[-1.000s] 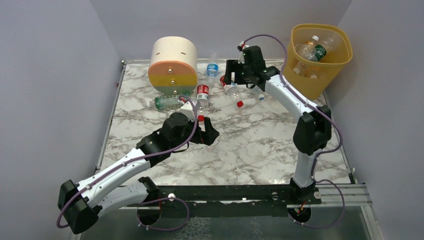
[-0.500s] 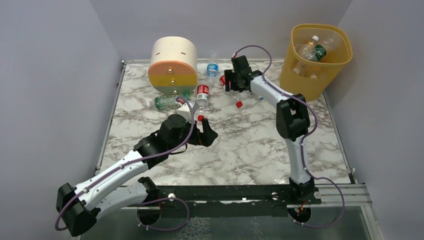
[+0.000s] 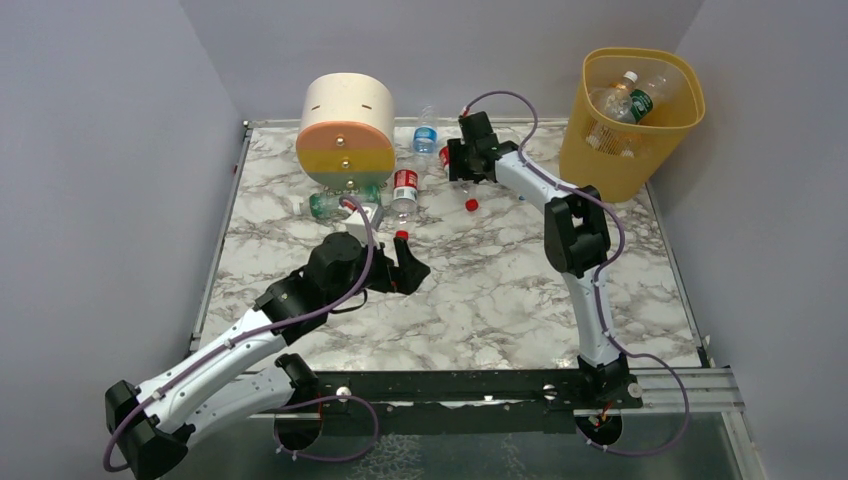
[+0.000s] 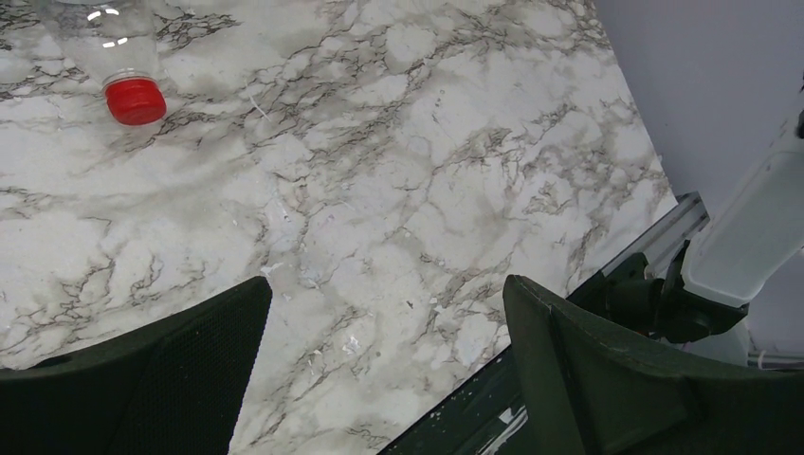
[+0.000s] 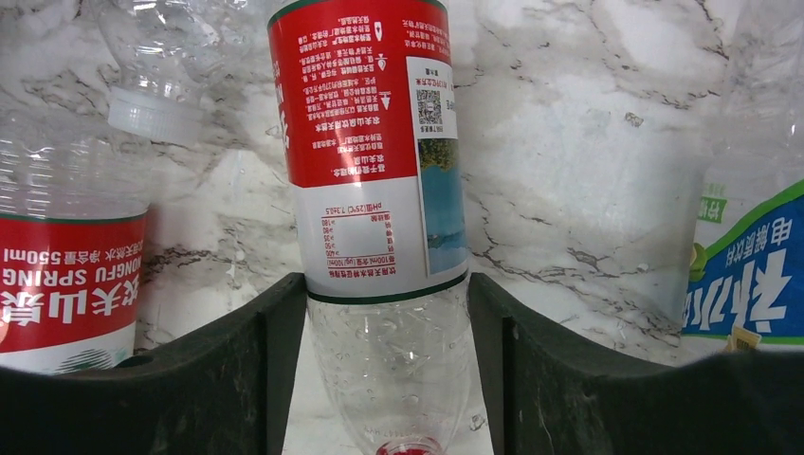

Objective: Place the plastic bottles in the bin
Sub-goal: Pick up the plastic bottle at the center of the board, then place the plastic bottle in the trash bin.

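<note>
In the right wrist view a clear plastic bottle point(image 5: 374, 142) with a red and white label lies on the marble with its red cap toward the camera. My right gripper point(image 5: 387, 289) is closing around the bottle's clear shoulder. Seen from above, that gripper point(image 3: 458, 168) is low at the far middle of the table. The yellow-orange bin point(image 3: 668, 128) stands at the far right with bottles point(image 3: 628, 100) inside. My left gripper point(image 3: 410, 270) hovers open and empty mid-table, and a red-capped bottle point(image 4: 128, 66) lies beyond it.
A round cream, orange and yellow drawer unit point(image 3: 345, 128) stands far left. Bottles lie by it: a green one point(image 3: 335, 204), a red-labelled one point(image 3: 405, 188) and a blue-labelled one point(image 3: 425, 136). Beside the bottle between my right jaws lie a red-labelled bottle point(image 5: 66, 284) and a blue-and-green-labelled one point(image 5: 749, 275).
My right arm swung left and down to the bottles at the far middle, and its jaws began closing around the red-labelled one. The left arm drew back slightly and stayed open.
</note>
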Controlling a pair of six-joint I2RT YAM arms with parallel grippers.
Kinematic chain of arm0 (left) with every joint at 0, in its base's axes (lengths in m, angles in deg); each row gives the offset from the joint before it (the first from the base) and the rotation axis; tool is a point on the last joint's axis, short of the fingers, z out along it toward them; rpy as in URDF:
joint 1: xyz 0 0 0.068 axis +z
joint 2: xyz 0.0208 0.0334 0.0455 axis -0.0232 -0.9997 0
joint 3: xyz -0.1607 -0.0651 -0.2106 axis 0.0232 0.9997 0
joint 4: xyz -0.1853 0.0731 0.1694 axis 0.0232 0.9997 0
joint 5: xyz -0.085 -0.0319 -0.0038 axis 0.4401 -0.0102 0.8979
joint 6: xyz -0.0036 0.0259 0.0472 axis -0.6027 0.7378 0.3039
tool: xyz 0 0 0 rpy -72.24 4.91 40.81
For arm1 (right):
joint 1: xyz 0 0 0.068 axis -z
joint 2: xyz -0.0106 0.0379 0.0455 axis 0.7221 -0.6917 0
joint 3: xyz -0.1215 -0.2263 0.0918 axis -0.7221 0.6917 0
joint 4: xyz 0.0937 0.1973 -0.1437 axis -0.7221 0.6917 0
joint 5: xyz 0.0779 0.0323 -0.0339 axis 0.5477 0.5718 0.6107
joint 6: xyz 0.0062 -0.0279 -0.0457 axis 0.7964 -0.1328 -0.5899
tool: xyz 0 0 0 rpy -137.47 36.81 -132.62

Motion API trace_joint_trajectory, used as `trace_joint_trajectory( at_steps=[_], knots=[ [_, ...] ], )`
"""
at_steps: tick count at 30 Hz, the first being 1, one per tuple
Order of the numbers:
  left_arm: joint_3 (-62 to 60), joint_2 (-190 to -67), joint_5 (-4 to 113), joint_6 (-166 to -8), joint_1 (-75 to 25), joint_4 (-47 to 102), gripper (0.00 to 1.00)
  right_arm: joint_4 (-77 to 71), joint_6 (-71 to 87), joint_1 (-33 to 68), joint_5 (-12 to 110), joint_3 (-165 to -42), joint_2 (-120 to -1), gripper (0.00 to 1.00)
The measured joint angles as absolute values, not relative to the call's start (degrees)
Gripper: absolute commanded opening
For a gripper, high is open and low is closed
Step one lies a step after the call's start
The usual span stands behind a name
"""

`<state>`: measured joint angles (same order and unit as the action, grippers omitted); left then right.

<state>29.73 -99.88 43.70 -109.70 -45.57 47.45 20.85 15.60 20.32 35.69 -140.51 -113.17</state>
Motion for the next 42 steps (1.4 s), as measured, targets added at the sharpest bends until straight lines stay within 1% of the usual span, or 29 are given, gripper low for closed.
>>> trace_joint_trajectory(
  at_steps=[2,4,12,19,25,32,36,39,42],
  knots=[
    [29.81,-98.83,43.55,-110.29,-45.57,47.75,0.99,20.77,15.52,20.32,35.66,-140.51,-113.17,0.42],
    [30.21,-97.92,43.37,-110.77,-45.57,47.86,0.99,20.44,15.39,20.32,35.69,-140.30,-113.17,0.40],
    [32.22,-97.41,43.26,-111.84,-45.57,48.89,0.99,18.95,15.25,20.32,35.90,-133.98,-108.45,0.40],
    [32.22,-97.39,43.22,-111.78,-45.57,48.85,0.99,19.52,15.25,20.30,36.65,-130.09,-96.76,0.40],
    [32.22,-98.18,43.22,-111.36,-45.57,48.74,0.99,19.76,14.95,20.30,37.22,-133.76,-85.98,0.40],
    [32.22,-100.36,43.24,-111.12,-45.57,47.75,0.99,21.40,13.29,21.39,36.30,-141.48,-80.47,0.40],
    [32.22,-101.87,43.29,-110.86,-45.57,47.12,0.99,23.94,13.29,26.75,37.04,-147.92,-80.34,0.40],
    [32.22,-102.90,43.33,-110.56,-45.57,46.47,0.99,26.21,14.10,33.83,37.89,-152.60,-80.45,0.40],
    [32.20,-103.97,43.37,-110.40,-45.57,45.68,0.99,26.27,15.56,41.28,38.75,-154.57,-80.28,0.39]
  ],
)
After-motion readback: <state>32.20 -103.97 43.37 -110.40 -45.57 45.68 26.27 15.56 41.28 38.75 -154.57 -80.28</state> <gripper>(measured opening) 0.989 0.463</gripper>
